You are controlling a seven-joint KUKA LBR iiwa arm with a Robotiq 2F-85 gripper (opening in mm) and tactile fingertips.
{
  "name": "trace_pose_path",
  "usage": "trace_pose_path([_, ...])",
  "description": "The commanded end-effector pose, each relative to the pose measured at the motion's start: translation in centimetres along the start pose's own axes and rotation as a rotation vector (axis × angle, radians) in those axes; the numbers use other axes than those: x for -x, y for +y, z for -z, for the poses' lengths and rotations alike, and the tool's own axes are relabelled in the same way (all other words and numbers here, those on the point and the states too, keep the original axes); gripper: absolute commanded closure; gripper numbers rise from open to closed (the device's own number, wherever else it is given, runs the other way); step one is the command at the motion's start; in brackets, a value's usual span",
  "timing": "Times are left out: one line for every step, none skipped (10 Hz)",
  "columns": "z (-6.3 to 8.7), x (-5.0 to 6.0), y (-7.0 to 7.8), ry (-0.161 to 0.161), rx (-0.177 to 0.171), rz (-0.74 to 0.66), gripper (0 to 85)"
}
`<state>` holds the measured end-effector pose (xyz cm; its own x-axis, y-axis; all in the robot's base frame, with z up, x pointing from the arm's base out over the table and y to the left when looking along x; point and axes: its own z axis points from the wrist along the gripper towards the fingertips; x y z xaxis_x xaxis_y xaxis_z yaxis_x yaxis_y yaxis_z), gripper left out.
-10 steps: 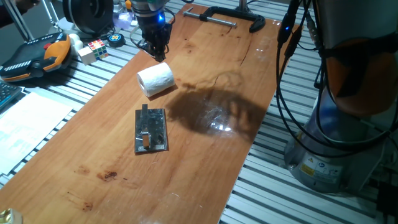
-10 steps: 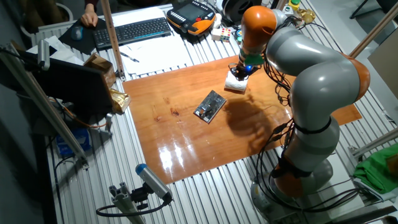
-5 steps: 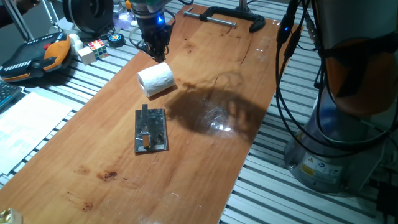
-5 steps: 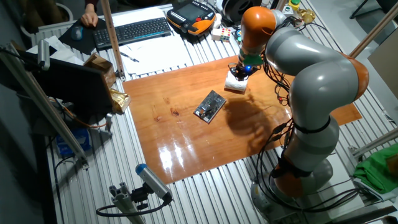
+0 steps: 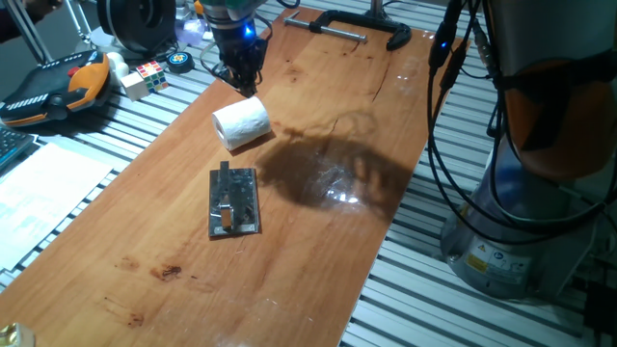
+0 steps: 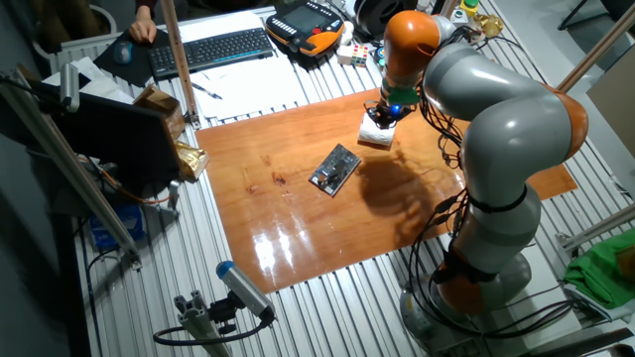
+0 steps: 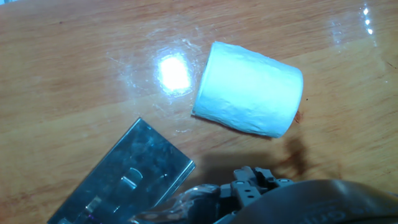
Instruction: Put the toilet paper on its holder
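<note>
Toilet paper (image 5: 241,123): found lying on its side on the bench, towards the far end and nearer the left long edge; a lying roll cannot be threaded onto a peg, so it is judged that it must be stood up or carried core-down

Holder (image 5: 234,201): laid flat near the middle of the bench, peg upright, orange-brown bit at the near end; set apart from the roll

Gripper (image 5: 241,75): poised just beyond the roll, above its far end; nothing is seen held; width of the claw cannot be told from these views

Black clamp (image 5: 359,31): fixed at the far edge, well apart from the work

Cube (image 5: 145,77): kept off the bench, left side

Obstructions: none noted between roll and holder
</note>
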<state>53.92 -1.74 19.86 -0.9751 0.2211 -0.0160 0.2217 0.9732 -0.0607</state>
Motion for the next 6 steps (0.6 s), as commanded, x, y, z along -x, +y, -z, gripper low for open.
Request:
trace_pose_path([-0.05,-0.03,0.01,0.000,0.000,0.000,84.3])
trace_pose_path([-0.11,-0.08,0.05,0.000,0.000,-0.001,84.3])
trace_pose_path([-0.14,-0.10,0.08,0.000,0.000,-0.003,84.3])
trace_pose_path([-0.17,-0.10,0.09,0.000,0.000,0.000,84.3])
trace_pose_path([-0.21,-0.09,0.11,0.000,0.000,0.000,84.3])
trace_pose_path([-0.21,-0.09,0.10,0.000,0.000,0.002,84.3])
